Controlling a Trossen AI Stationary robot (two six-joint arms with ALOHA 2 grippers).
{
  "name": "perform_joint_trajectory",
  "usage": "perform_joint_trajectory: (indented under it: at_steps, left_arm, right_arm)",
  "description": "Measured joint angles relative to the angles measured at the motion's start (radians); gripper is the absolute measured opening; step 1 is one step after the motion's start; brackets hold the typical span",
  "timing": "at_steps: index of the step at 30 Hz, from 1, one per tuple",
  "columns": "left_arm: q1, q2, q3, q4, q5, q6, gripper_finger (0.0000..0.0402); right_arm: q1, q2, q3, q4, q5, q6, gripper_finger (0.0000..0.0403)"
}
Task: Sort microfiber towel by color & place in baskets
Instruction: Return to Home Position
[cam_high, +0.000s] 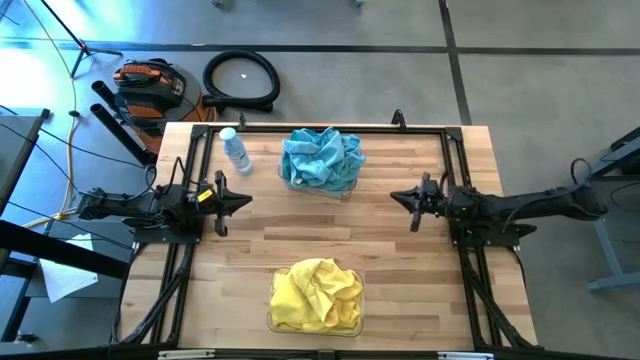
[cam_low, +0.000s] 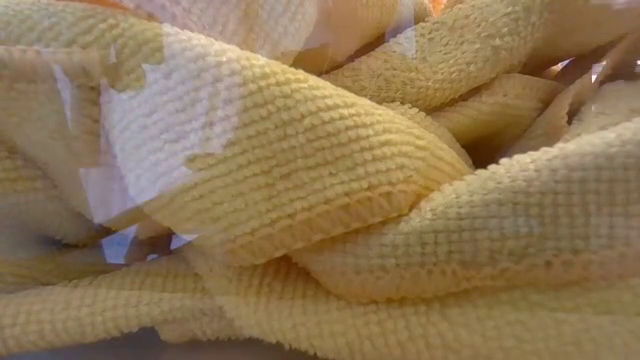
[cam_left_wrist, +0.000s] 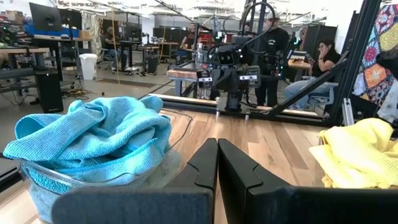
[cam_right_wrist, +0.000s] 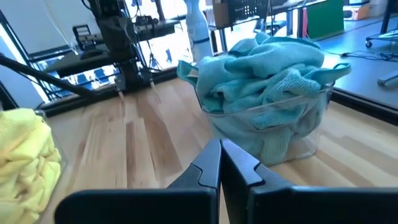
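Teal-blue microfiber cloths (cam_high: 322, 158) are filling the clear plastic bin (cam_high: 335, 190) at the back of the wooden table (cam_high: 400, 270). Bright yellow cloths (cam_high: 316, 293) are heaping in the front clear bin (cam_high: 272, 322). The left gripper (cam_high: 245, 201) and right gripper (cam_high: 395, 196) are hovering at opposite sides, their fingers pressed together.

floor (cam_high: 540, 80): grey concrete | on it: orange vacuum (cam_high: 148, 85), coiled black hose (cam_high: 241, 80) | beyond: desks (cam_left_wrist: 18, 55), monitors (cam_left_wrist: 45, 15)

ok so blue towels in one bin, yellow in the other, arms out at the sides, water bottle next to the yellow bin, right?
No: the high view shows the water bottle beside the bin holding the blue towels, across the table from the yellow towels. The rest holds.
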Motion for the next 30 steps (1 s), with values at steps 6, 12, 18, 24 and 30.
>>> perform_joint_trajectory:
  at_steps: [6,12,18,24,30]
  left_arm:
    - [0.000,0.000,0.000,0.000,0.000,0.000,0.0000]
    - [0.000,0.000,0.000,0.000,0.000,0.000,0.0000]
    - [0.000,0.000,0.000,-0.001,0.000,0.000,0.0000]
    - [0.000,0.000,0.000,-0.001,0.000,0.000,0.0000]
    - [0.000,0.000,0.000,-0.001,0.000,0.000,0.0000]
  right_arm:
    - [0.000,-0.239,0.000,-0.191,-0.005,-0.003,0.0000]
    - [0.001,-0.421,0.000,-0.343,-0.046,-0.013,0.0000]
    - [0.001,-0.488,0.000,-0.355,-0.119,-0.072,0.0000]
    - [0.001,-0.486,0.000,-0.358,-0.131,-0.106,0.0000]
    - [0.001,-0.486,0.000,-0.358,-0.131,-0.128,0.0000]
